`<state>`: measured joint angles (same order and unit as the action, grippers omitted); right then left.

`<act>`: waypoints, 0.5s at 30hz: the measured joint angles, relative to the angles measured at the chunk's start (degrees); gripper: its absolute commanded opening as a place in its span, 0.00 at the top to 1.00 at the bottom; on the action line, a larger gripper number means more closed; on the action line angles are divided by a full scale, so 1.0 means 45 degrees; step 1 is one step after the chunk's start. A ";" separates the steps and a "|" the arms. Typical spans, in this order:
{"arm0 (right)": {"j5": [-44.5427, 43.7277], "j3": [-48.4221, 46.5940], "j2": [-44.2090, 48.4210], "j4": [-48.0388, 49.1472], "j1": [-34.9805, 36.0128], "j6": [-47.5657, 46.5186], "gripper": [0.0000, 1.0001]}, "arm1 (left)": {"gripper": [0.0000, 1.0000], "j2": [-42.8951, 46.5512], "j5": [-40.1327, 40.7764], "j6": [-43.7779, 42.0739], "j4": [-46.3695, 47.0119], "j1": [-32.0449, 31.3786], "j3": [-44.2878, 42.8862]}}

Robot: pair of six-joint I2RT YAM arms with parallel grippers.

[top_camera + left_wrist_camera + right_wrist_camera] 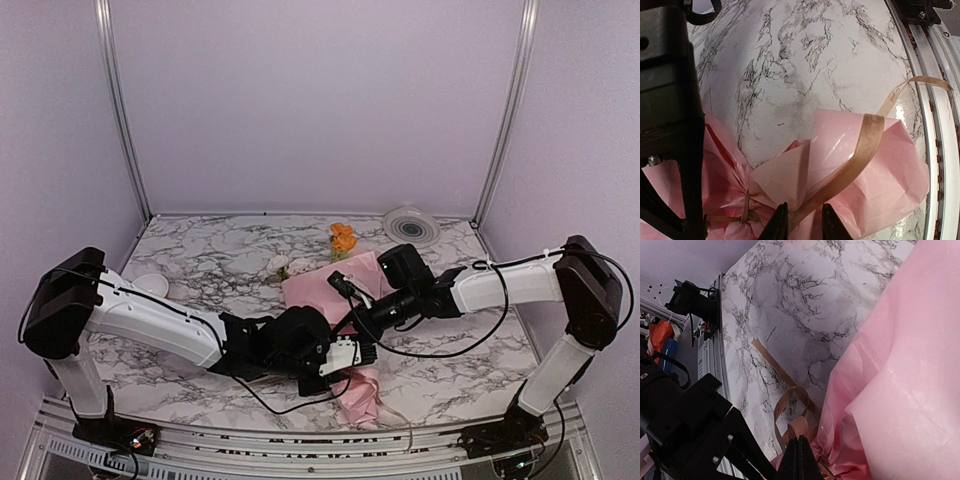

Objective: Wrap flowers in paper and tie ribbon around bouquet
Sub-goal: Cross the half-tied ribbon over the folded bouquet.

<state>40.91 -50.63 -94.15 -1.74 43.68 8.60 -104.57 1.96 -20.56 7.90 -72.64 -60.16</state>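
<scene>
The bouquet lies along the middle of the table, its pink paper (322,285) around the flowers. The orange bloom (343,238) and a pale rose (279,264) poke out at the far end. The narrow end of the paper (890,180) is gathered at a tie of tan ribbon (746,206). One ribbon (866,145) strand arches over the paper and runs down between the jaws of my left gripper (802,214), which stand slightly apart. My right gripper (801,440) is shut at the tie, with a bit of looped ribbon (790,396) pinched at its tips beside the paper (900,365).
A round white-grey disc (411,225) sits at the back right and a small white dish (150,286) at the left. The loose ribbon tail (405,430) trails over the metal rail (940,150) at the table's near edge. Both forearms cross over the bouquet.
</scene>
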 measured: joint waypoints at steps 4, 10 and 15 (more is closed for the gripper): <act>0.0005 0.0000 0.0000 0.0000 0.0000 -0.0005 1.00 | 0.74 0.0000 -0.0015 0.0131 -0.0058 0.0097 0.0000; 0.0015 0.0000 0.0000 0.0000 0.0000 -0.0005 1.00 | 0.79 -0.0160 0.0019 0.0335 -0.0121 0.0223 -0.0019; 0.0029 0.0000 0.0000 0.0000 0.0000 -0.0005 1.00 | 0.94 -0.0209 0.0364 0.0641 -0.0136 0.0301 -0.0024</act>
<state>41.04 -50.63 -94.15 -1.74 43.68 8.58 -105.51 3.60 -17.67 7.29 -71.29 -60.27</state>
